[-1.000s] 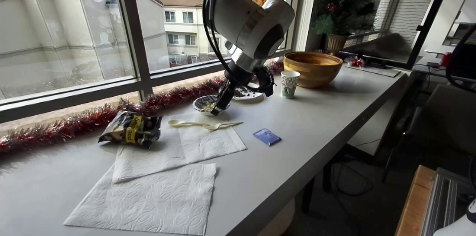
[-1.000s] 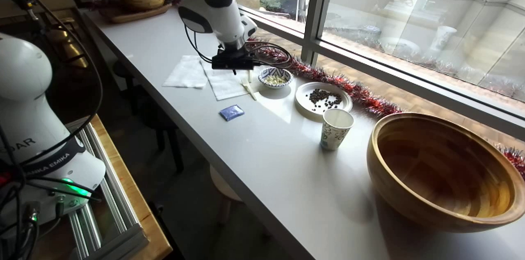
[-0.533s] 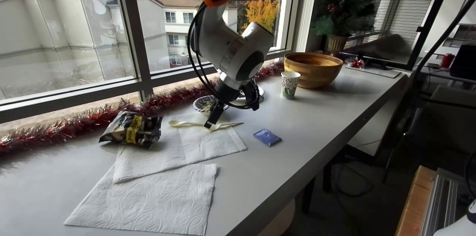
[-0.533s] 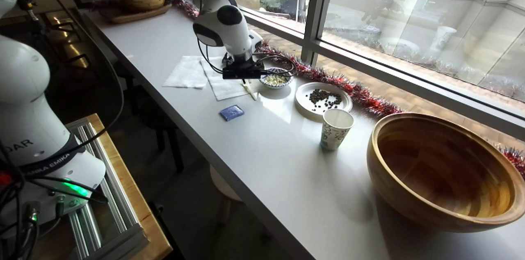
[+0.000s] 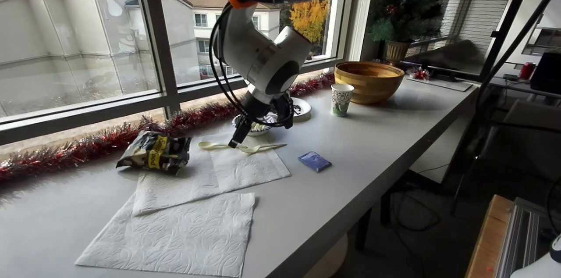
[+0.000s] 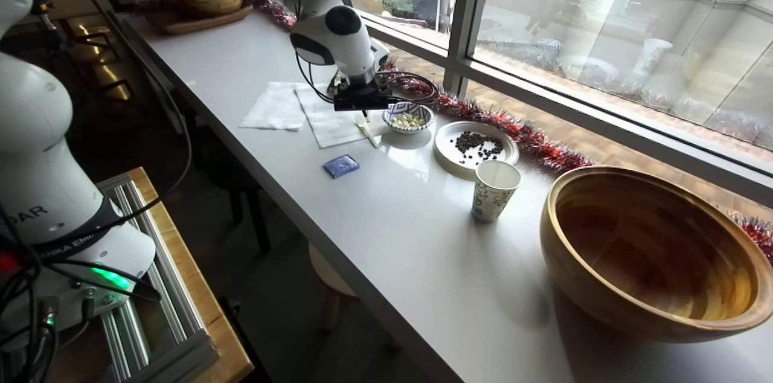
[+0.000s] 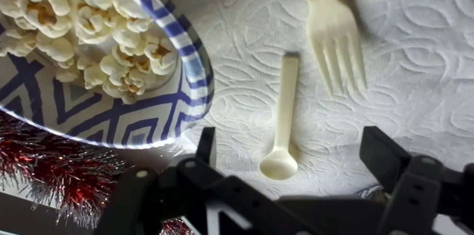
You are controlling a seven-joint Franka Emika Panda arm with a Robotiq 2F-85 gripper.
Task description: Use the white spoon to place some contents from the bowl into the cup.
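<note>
Against half a second ago, the black two-fingered gripper has moved off the tines of the cream, plastic-looking fork toward the slim, pale white, plastic-looking spoon; the small round blue-and-white patterned bowl of pale popcorn seems nudged slightly toward the round white plate. The jaws stand spread, one to each side of the spoon's rounded end, pinching nothing, presumably set to close across it clear of the fork beside its handle. The spoon lies on a textured white paper napkin near the bowl, likely for handy scooping. The tapered, patterned paper-looking cup stands upright on the pale surface, between the plate and a big brown wooden bowl. How high the jaws hang is hard to judge; the wrist view cuts off part of the popcorn bowl and the fork, and in an exterior view the gripper hides the spoon.
</note>
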